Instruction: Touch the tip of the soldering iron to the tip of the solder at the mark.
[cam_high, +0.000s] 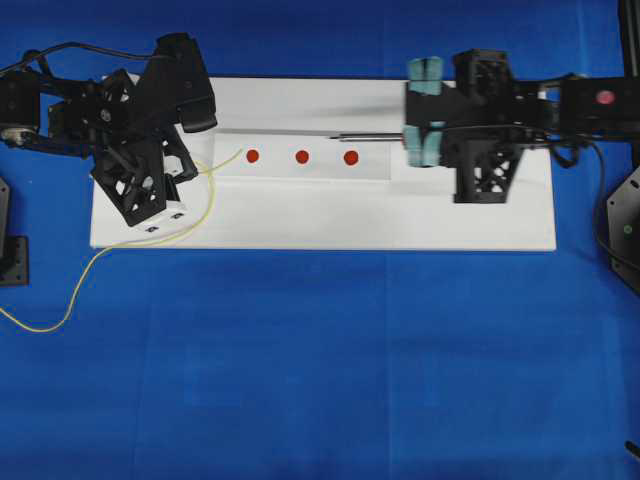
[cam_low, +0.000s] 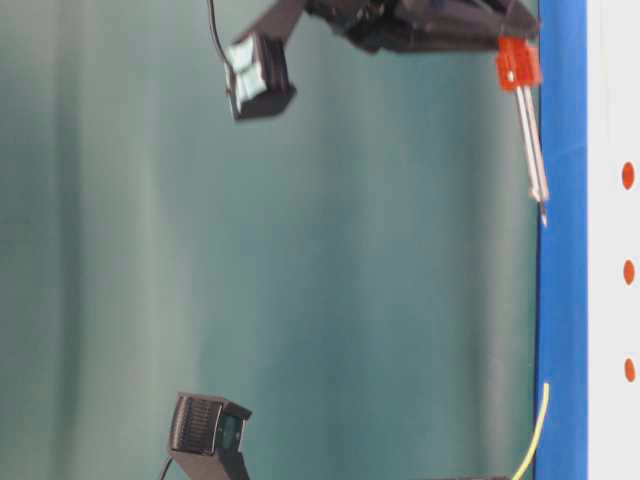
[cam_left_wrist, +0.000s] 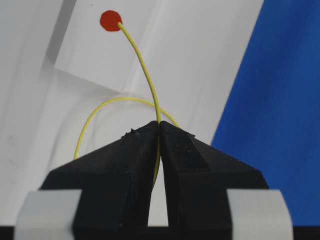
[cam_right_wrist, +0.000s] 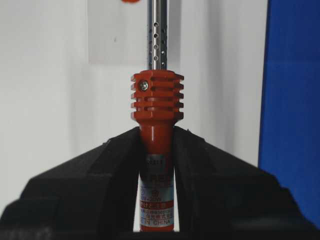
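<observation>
- The big blue tabletop fills the room below, with lots of bare blue at the front.
- A flat white rectangular board lies on it, with three round red dots in a row.
- The right fingers are squeezed tight on the slim soldering iron with the orange-red ribbed collar. Its thin metal tip points at the dots.
- The left fingers pinch the long thin yellow solder wire. Its tip is at the nearest dot, and its tail loops off the board's left edge.

Soldering iron aloft — solder tip well apart.
</observation>
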